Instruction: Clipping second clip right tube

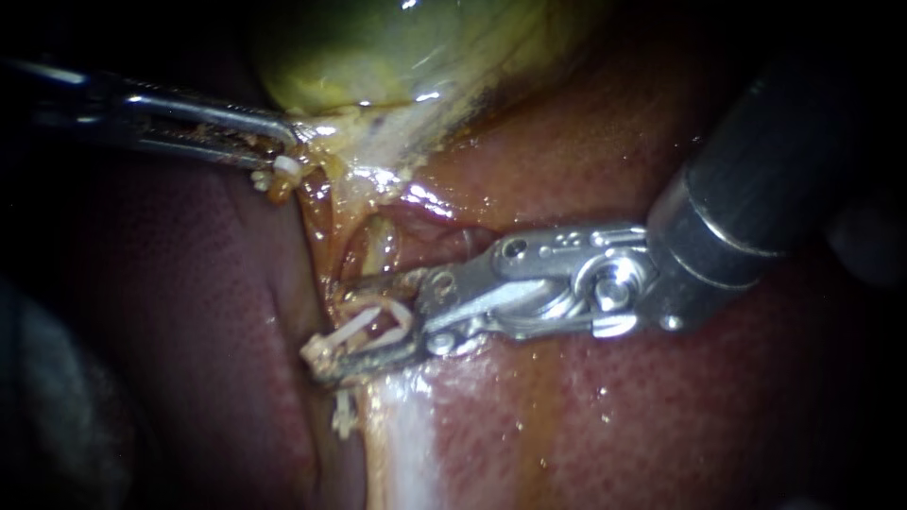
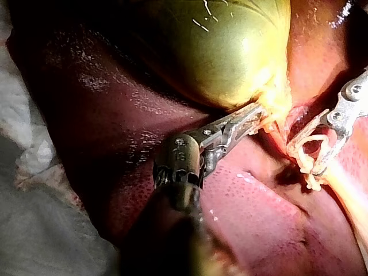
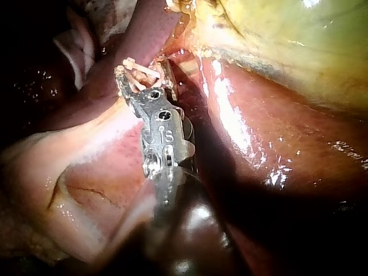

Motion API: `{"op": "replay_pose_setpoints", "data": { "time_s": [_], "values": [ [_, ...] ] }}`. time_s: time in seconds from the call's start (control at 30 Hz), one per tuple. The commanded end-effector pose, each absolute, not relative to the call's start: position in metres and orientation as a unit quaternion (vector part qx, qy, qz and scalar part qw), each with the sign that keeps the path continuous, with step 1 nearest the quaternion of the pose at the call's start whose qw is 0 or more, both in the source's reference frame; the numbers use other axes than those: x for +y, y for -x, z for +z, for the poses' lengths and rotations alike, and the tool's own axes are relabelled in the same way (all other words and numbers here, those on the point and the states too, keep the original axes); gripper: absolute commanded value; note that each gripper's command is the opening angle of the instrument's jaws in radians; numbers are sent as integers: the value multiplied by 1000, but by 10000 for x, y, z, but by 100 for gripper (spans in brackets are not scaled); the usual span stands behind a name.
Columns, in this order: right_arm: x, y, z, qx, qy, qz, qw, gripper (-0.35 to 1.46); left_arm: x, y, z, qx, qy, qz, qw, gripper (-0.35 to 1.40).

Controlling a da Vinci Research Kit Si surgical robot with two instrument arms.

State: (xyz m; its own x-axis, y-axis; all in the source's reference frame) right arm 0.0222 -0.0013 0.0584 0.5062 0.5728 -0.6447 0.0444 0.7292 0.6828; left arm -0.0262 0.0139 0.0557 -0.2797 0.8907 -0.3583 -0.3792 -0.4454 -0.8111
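Observation:
My right instrument (image 1: pixel 333 326) comes in from the upper right and holds a white clip (image 1: pixel 367 326), still spread in a V, between its jaws. The clip straddles a pale strand of tissue running down from the gallbladder's neck; I cannot make out the tube inside it. Another white clip (image 1: pixel 342 416) sits on that strand just below the jaws. My left instrument (image 1: pixel 288 151) is shut on the yellowish tissue at the neck of the green gallbladder (image 1: pixel 378 57). In the left wrist view its jaws (image 2: pixel 259 118) pinch that neck, with the spread clip (image 2: pixel 310 150) beside them.
Red liver (image 1: pixel 614 416) lies under and around both instruments, with a darker lobe (image 1: pixel 189 312) to the left. A pale whitish band (image 1: pixel 402 444) runs down from the clip site. White gauze (image 2: pixel 29 155) lies beside the liver in the left wrist view.

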Motion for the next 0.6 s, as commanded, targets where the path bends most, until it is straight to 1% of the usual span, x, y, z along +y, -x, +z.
{"op": "replay_pose_setpoints", "data": {
  "time_s": [0.03,0.47,0.6],
  "values": [
    [-13,-222,584,469,-329,165,803,50,139,262,557,-305,419,739,429,-35],
    [-13,-222,582,474,-332,168,798,50,139,262,557,-305,419,739,429,-35],
    [-10,-219,578,480,-341,179,788,50,139,262,556,-305,419,739,429,-35]
  ]
}}
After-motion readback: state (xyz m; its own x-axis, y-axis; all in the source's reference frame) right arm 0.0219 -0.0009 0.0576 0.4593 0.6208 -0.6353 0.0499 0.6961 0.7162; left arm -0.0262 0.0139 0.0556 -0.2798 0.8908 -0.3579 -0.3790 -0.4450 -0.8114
